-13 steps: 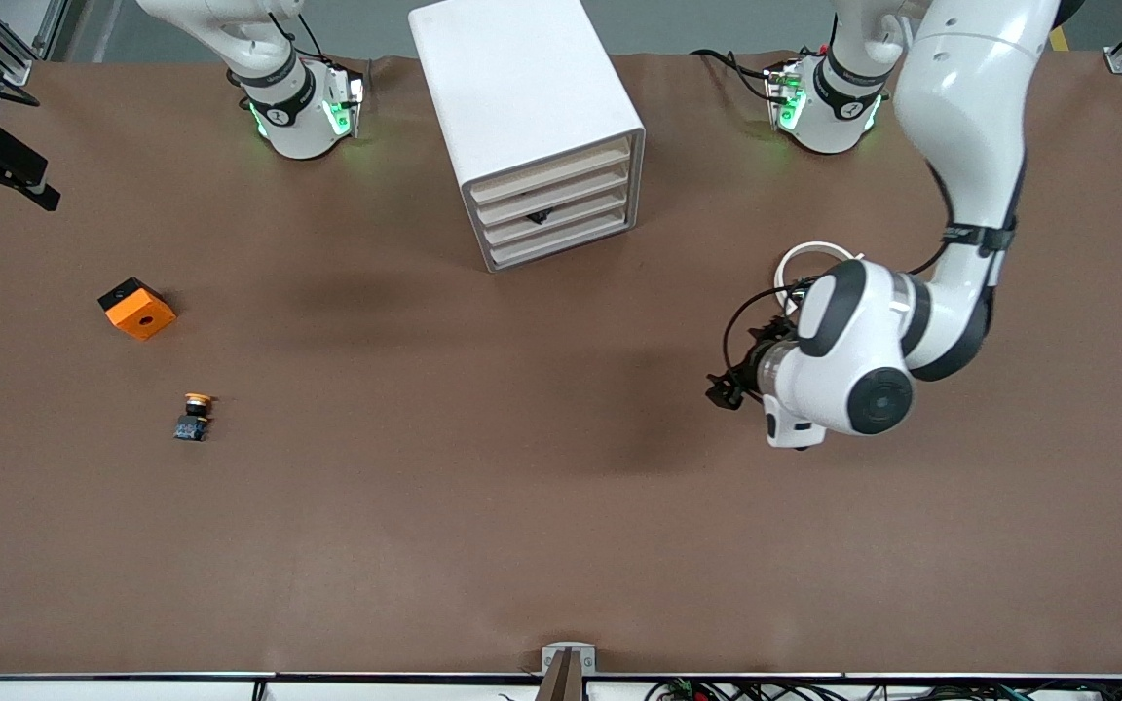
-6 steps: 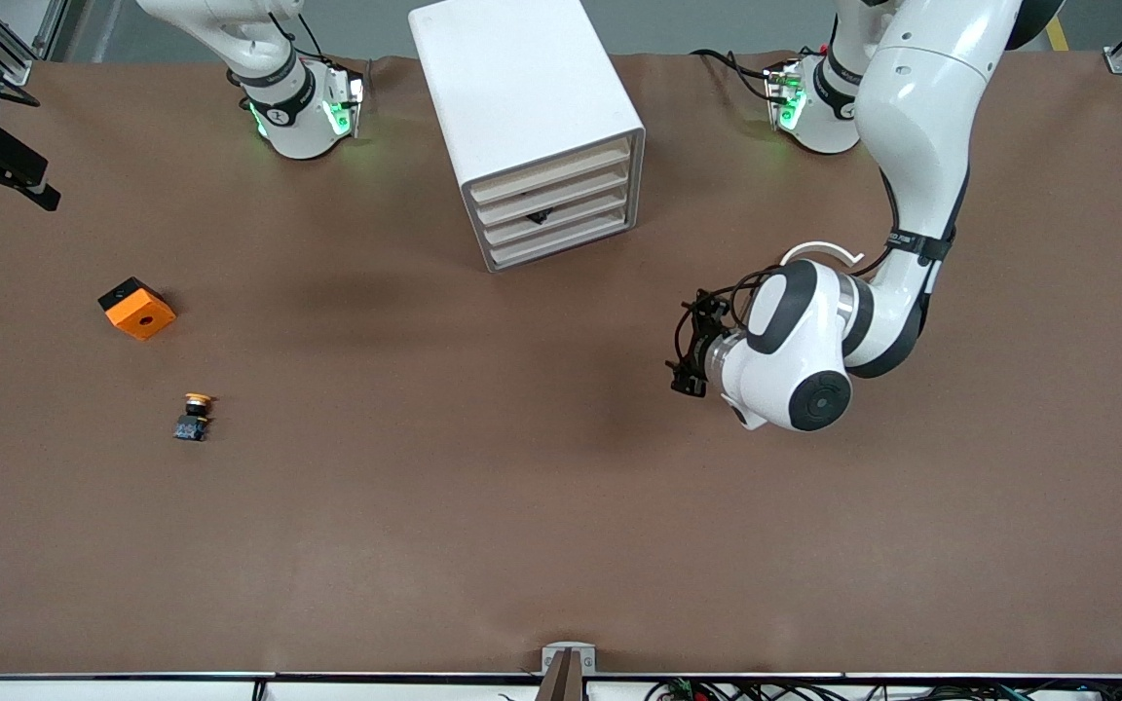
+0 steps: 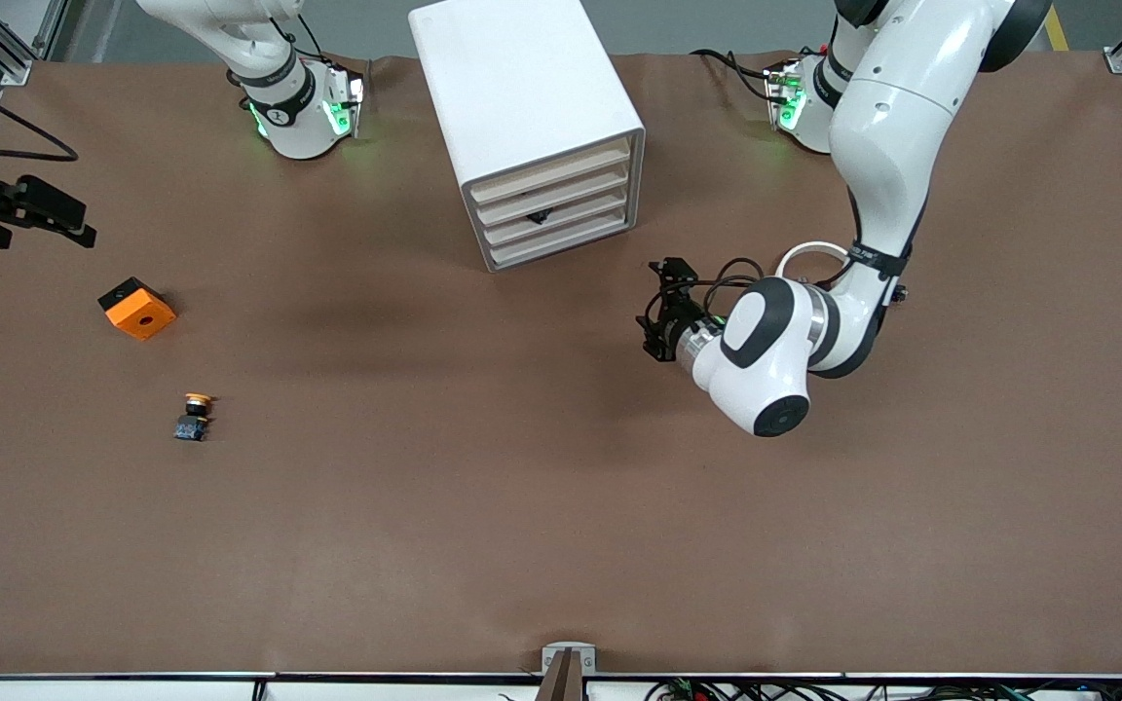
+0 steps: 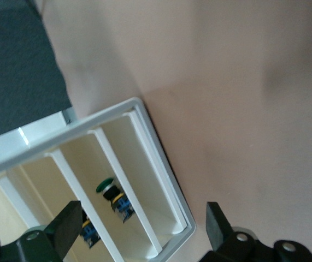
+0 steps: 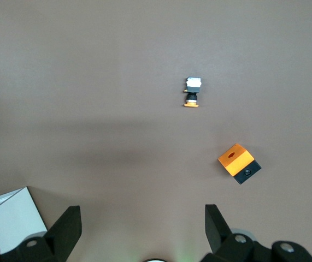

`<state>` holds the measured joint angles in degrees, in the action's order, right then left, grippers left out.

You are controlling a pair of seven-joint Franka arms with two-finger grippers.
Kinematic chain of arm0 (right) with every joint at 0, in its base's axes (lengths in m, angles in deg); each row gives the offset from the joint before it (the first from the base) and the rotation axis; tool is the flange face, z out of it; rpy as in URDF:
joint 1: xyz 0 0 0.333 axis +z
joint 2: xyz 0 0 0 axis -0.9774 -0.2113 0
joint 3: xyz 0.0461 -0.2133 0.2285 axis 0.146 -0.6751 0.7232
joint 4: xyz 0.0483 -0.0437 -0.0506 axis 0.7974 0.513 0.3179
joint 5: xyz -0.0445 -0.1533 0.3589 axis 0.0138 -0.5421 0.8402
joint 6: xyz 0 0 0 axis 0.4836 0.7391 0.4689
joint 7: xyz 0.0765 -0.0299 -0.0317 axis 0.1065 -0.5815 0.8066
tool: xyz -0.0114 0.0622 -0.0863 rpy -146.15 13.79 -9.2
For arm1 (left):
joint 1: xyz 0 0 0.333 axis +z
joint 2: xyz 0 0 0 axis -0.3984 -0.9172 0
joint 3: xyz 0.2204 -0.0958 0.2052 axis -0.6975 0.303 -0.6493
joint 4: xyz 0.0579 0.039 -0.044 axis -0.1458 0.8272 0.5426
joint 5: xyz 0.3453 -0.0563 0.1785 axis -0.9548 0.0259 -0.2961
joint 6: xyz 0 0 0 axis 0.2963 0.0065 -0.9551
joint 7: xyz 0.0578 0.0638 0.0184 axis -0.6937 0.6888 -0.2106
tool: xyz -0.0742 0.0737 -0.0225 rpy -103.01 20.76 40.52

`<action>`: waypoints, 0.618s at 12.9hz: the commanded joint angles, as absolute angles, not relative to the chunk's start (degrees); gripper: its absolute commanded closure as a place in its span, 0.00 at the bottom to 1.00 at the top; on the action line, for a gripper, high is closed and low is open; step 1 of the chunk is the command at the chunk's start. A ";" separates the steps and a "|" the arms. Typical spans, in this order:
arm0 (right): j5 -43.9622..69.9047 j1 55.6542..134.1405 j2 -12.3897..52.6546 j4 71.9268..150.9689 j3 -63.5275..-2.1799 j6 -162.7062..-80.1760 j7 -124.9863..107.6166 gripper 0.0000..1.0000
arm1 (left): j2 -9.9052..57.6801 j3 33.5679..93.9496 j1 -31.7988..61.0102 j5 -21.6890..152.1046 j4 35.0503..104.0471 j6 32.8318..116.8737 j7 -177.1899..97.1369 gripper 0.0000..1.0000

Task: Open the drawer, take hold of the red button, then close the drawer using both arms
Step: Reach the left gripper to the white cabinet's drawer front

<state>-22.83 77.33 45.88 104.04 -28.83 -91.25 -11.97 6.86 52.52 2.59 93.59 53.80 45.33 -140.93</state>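
Your left hand spread wide, gripping nothing, over the table near the cabinet, drawer shut, right hand released over the table's right-arm end, red button unseen.

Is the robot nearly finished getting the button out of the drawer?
No, nothing looks done yet. The drawer sits shut in the cabinet, and no red button shows. In hand: the left hand, open and empty, hangs over the table in front of the cabinet. The right hand, open too, waits over the right arm's end. Left to do: open, grab, close.
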 commanded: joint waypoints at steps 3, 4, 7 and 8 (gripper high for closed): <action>-22.82 77.71 42.82 102.87 -28.72 -90.64 -11.43 0.00 | 4.87 52.29 -0.78 101.11 52.81 43.22 -153.61 0.00; -22.82 77.62 42.37 103.04 -28.72 -90.81 -11.43 0.00 | 3.99 52.20 -0.86 102.96 52.81 42.34 -155.20 0.00; -23.52 77.01 38.76 102.43 -28.90 -91.16 -11.43 0.00 | 1.61 52.20 -1.30 107.44 52.81 42.24 -160.65 0.00; -24.57 76.75 38.33 102.34 -28.99 -91.25 -11.17 0.00 | 1.26 52.20 -1.57 108.76 52.72 42.24 -161.97 0.00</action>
